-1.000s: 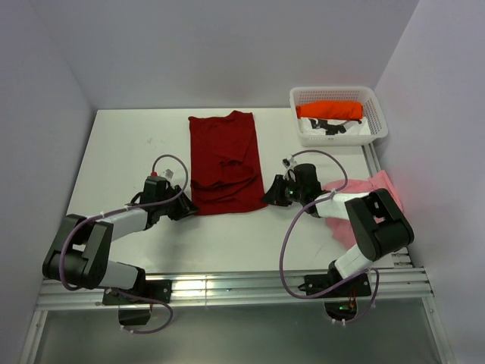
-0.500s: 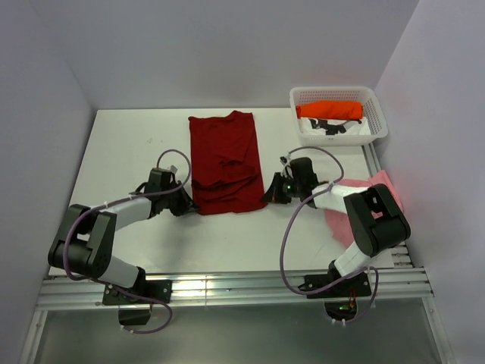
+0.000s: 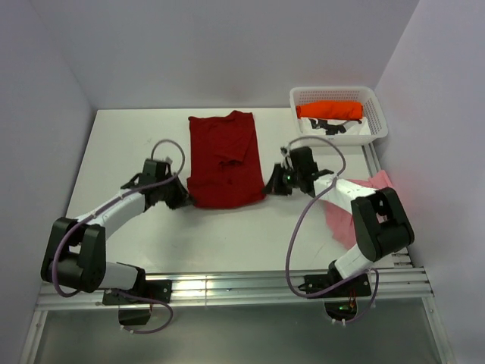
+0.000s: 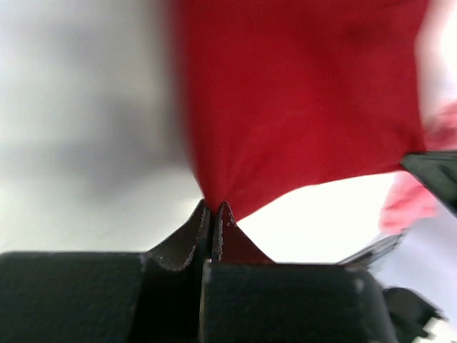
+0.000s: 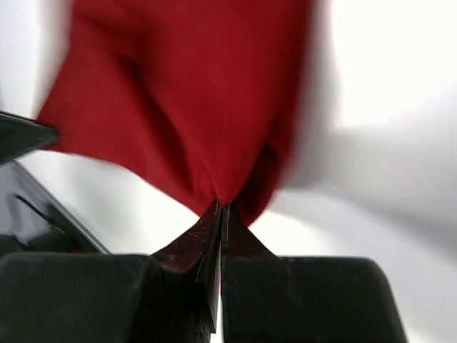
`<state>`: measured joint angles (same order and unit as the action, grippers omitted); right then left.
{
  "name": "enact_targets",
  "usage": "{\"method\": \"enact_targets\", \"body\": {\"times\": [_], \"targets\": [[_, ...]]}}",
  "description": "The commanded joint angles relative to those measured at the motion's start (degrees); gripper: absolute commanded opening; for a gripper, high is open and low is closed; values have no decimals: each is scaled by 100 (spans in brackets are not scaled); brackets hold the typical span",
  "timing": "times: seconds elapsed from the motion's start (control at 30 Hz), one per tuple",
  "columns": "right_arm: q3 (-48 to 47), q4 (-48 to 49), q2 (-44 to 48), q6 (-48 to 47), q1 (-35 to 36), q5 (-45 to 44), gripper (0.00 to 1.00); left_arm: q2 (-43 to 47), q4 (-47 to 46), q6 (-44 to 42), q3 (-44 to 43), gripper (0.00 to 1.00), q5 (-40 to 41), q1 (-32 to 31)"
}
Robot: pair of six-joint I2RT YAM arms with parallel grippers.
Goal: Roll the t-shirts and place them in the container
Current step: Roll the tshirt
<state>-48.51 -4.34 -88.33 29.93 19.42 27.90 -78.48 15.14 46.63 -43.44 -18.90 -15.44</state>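
While left gripper [image 3: 185, 200] and right gripper [image 3: 267, 188] are pinching shut on its near corners, the dark red t-shirt [image 3: 223, 152] is extending lengthwise toward the far side.

Right gripper [image 5: 220, 209] pinching dark red t-shirt [image 5: 186, 93]

A: Dark red t-shirt [image 4: 300, 93] beyond the left fingers [image 4: 187, 239]?
B: Blurred, cut off at the top edge, its corner hidden between them. The pink t-shirt [image 4: 407, 204] to their right is a smear.

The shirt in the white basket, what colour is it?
The shirt in the basket is bright orange, best seen from the top external view.
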Motion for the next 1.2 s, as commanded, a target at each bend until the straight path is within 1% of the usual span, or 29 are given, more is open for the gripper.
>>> {"method": "enact_targets", "body": {"times": [0.0, 0.17, 0.27, 0.37, 0.43, 0.53, 0.57, 0.67, 0.7, 0.8, 0.87, 1.03, 1.17], "targets": [[579, -155, -157, -31, -61, 66, 0, -141, -246, 170, 1001, 0, -211, 6], [597, -313, -114, -172, -70, -12, 1, -98, -292, 153, 1224, 0, -71, 6], [685, -375, -70, -260, -61, -92, 6, 17, -292, 109, 1303, 0, 35, -3], [922, -164, 70, -260, -70, -13, 12, 69, -397, 109, 1408, 0, 26, -3], [1019, -6, 202, -251, -70, 5, 13, 131, -441, 118, 1496, 0, -17, -3], [1054, -76, 308, -330, -70, -66, 13, 297, -529, 118, 1628, 0, -79, -11], [1046, -128, 343, -365, -70, -57, 17, 359, -529, 127, 1663, 0, -79, -38], [967, -260, 544, -401, -61, -267, 36, 666, -468, 171, 1769, 1, -35, -134], [923, -269, 580, -383, -70, -346, 38, 841, -407, 188, 1821, 2, -9, -161], [563, -304, 528, -365, -61, -426, 38, 1184, -362, 241, 1927, 5, 44, -214], [185, -331, 318, -391, -61, -583, 38, 1299, -336, 276, 1962, 6, 96, -257], [-648, -445, -69, -602, 35, -873, 38, 1239, -380, 320, 2085, 5, 246, -363], [-1204, -673, -604, -822, 430, -1497, 38, 1151, -686, 355, 2269, 4, 316, -424]]}}
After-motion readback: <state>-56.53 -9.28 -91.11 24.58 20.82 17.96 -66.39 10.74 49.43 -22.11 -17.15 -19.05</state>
